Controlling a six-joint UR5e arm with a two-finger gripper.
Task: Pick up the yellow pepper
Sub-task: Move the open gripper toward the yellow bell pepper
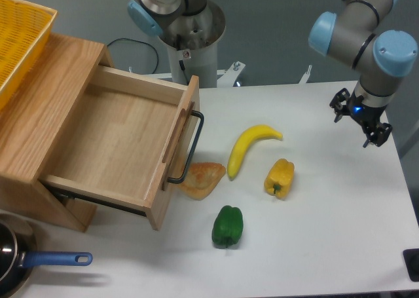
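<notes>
This is a robotics lab set up as a mock kitchen. A white tabletop (327,245) stands before a plain grey wall, with an arm's metal mounting column (190,33) and loose cables bolted behind the open wooden drawer unit (98,141). Toy-like food lies right of that drawer unit, a yellow basket (19,36) sits on top of it, and a blue-handled pan (26,262) rests in front of it.

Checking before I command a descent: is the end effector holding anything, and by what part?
Nothing is held. The end effector is open and empty, far from the small lobed yellow pepper on the table.
</notes>
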